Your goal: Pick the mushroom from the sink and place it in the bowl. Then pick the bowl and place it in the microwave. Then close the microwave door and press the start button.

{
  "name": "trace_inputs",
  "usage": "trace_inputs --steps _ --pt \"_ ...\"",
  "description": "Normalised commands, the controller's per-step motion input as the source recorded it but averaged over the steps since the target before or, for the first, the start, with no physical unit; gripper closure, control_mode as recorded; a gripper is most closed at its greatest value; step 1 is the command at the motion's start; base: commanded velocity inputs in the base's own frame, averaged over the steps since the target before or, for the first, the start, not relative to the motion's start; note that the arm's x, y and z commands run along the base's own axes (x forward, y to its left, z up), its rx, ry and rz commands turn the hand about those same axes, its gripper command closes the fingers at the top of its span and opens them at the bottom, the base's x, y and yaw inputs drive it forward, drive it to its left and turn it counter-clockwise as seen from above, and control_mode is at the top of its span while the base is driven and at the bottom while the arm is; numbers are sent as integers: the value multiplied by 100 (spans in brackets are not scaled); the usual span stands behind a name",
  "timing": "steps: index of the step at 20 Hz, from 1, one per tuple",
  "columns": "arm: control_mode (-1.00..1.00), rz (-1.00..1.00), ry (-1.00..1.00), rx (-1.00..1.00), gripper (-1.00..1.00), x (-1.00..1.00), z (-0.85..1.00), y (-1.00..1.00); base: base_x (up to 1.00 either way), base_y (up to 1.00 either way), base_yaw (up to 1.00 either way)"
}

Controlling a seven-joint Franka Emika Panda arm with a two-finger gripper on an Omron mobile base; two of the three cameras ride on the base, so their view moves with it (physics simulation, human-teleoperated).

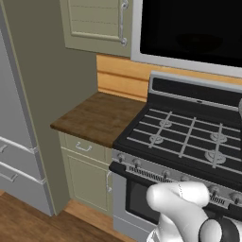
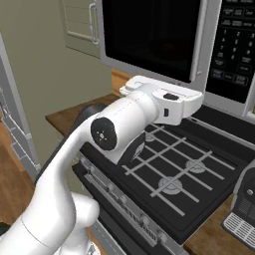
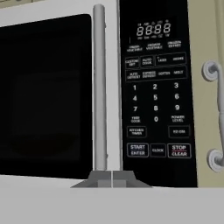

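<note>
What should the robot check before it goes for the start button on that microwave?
1. Microwave door shut flush with the frame: ok.
2. Hand closed, fingertips together for poking: ok.
3. Start button in sight on the dark control strip: ok.
4. Hand lined up with the start button: not ok; it sits below the bar handle, to the side of the button.
5. Bowl with the mushroom inside: cannot tell, the window is black.
6. Path to the panel free of obstacles: ok.
</note>
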Motion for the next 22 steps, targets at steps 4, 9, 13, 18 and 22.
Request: trace_inputs --steps 4,9,13,18,22 --pt "-100 0 0 1 100 1 9 -35 0 0 0" --pt "-100 0 0 2 100 8 5 -29 0 0 0" --pt "-100 0 0 1 100 14 0 -29 0 0 0" --pt "-100 0 0 1 100 12 0 -24 0 0 0" --pt "-100 0 0 0 100 44 -3 -7 0 0 0"
